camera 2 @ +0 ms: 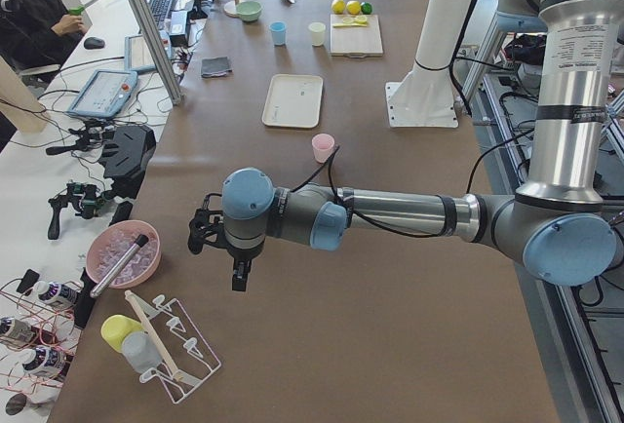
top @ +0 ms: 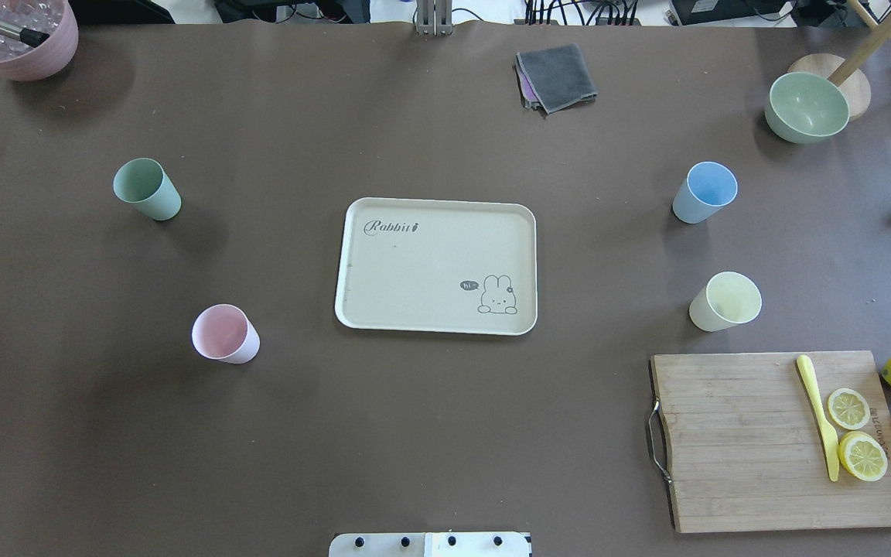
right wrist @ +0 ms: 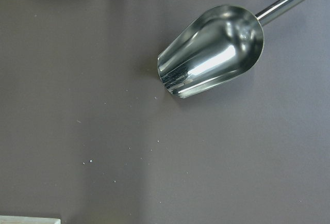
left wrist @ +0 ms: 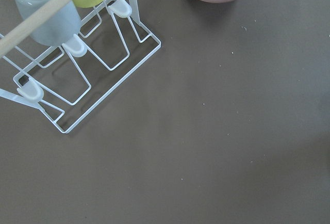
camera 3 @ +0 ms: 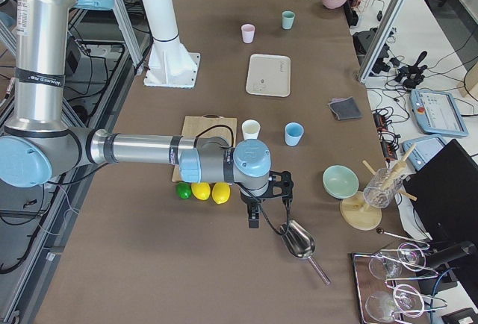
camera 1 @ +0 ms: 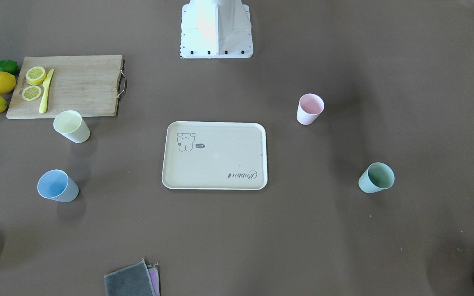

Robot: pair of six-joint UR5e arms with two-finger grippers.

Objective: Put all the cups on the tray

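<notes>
From left to right on the table, the mint green cup (top: 147,189) stands upright, with the pink cup (top: 225,333) closer to the robot. The tray (top: 414,271) lies in the middle. To its right stand the light blue cup (top: 704,192) and the pale yellow cup (top: 725,302), the last near the wooden cutting board (top: 739,441). All 4 cups are on the table, well apart from the tray. The left gripper (camera 2: 219,243) hangs near a white wire rack (left wrist: 77,79) and the right gripper (camera 3: 267,193) above a steel scoop (right wrist: 211,51). For both I cannot tell how wide they are.
</notes>
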